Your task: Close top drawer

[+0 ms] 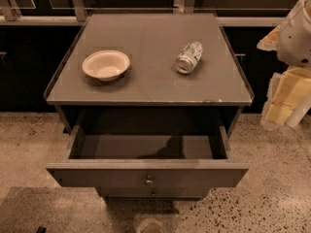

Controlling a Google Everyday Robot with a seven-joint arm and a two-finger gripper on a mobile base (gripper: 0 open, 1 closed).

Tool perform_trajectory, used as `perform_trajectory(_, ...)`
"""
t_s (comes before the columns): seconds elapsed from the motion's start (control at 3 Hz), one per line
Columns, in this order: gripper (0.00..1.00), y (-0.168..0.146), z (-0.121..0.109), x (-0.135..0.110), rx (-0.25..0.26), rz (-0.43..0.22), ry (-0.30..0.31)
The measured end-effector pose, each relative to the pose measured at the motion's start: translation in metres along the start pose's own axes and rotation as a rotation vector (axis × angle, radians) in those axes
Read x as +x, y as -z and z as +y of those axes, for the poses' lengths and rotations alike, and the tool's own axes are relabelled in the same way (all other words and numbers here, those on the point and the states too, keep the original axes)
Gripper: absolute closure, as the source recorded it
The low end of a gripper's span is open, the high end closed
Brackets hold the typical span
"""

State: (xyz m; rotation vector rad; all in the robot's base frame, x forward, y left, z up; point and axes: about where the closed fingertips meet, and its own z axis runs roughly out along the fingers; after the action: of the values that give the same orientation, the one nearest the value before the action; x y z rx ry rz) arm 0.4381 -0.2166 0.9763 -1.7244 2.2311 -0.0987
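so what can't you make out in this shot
camera view:
- tool, right edge beside the cabinet: partly cut off by the frame
- top drawer: rear of its inside lost in shadow under the cabinet top
- lower drawers: mostly hidden by the open drawer's front
- can: label too small to read

At the frame's right edge we saw our white, rounded arm [297,33] and, below it, the cream, blocky gripper [284,103].
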Motion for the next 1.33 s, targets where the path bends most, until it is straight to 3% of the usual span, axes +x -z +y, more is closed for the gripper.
perform_trajectory(0.33, 0.00, -0.001, 0.005, 0.000, 0.005, -0.016, 0.007)
perform_trajectory(0.67, 0.00, -0.017, 0.032, 0.002, 0.003, -0.096, 0.006)
perform_trajectory(1.0, 0.00, -0.069, 0.072, 0.019, -0.027, -0.240, -0.054)
perform_trajectory(1.33, 0.00, -0.146, 0.113, 0.030, -0.090, -0.405, -0.177)
